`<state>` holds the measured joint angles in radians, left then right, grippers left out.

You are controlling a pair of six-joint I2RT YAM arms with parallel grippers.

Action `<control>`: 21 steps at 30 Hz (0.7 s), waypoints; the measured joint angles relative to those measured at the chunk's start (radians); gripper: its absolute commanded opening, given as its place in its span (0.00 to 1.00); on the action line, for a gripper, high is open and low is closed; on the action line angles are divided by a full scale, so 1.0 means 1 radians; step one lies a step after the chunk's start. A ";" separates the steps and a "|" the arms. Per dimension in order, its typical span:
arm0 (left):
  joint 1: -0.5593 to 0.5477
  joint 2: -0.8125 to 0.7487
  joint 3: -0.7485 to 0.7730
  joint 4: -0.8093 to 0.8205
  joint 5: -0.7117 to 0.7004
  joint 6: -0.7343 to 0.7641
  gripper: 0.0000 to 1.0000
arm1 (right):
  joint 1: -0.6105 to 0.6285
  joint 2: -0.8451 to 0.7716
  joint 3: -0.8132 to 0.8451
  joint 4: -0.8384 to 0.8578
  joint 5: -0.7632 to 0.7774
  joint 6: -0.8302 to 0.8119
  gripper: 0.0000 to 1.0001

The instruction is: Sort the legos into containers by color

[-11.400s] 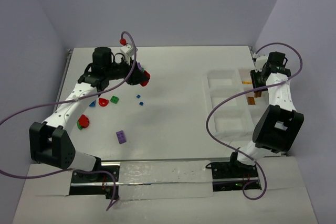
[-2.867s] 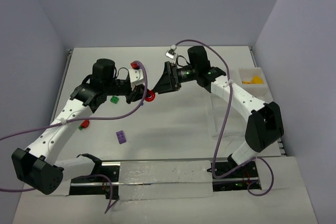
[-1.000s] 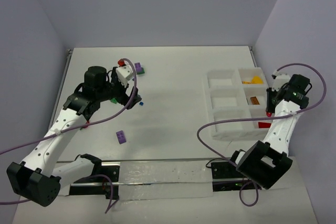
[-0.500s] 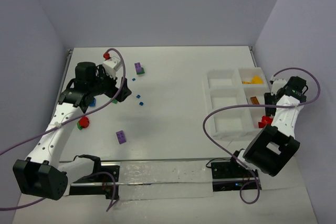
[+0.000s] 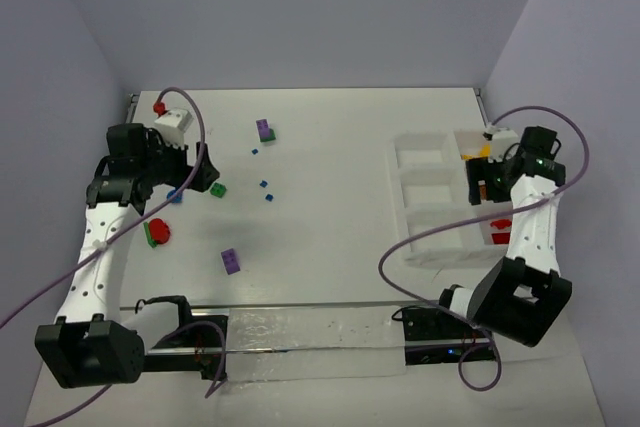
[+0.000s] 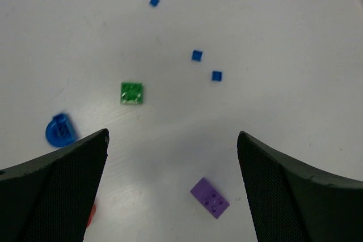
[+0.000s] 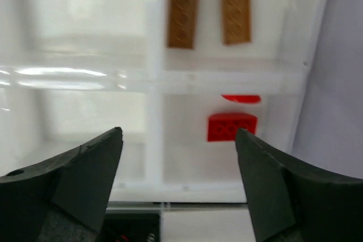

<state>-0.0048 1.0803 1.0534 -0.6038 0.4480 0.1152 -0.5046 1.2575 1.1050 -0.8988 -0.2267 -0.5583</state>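
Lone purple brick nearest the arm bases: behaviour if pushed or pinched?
The purple brick looks like rigid plastic: probably stiff and light. Lying flat, studs up, it should slide on the smooth table rather than roll or tip. It sits skewed to the open left gripper, so a pinch may twist it.

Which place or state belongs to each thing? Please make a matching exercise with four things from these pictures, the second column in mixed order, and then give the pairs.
Things:
1. red brick
2. green square brick
3. two orange-brown plates
4. left gripper

Places or states:
A. open, above the table
B. middle right compartment of the tray
C. on the table beside a blue rounded piece
D. near right compartment of the tray

Pairs: 1-D, 2-C, 3-B, 4-A.
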 measured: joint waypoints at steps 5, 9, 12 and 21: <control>0.197 -0.006 -0.022 -0.134 -0.035 0.061 0.99 | 0.290 -0.076 0.007 0.013 -0.037 0.116 1.00; 0.379 0.048 -0.021 -0.236 -0.072 0.143 0.99 | 0.427 -0.062 0.010 0.042 -0.045 0.212 1.00; 0.427 0.114 -0.022 -0.289 -0.118 0.193 0.99 | 0.499 -0.043 0.004 0.084 -0.043 0.265 1.00; 0.428 0.286 -0.061 -0.299 -0.269 0.212 0.99 | 0.596 0.020 -0.023 0.178 -0.032 0.348 1.00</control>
<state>0.4236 1.3660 0.9925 -0.9027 0.1791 0.3268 0.0919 1.2779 1.0819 -0.7206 -0.2588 -0.2103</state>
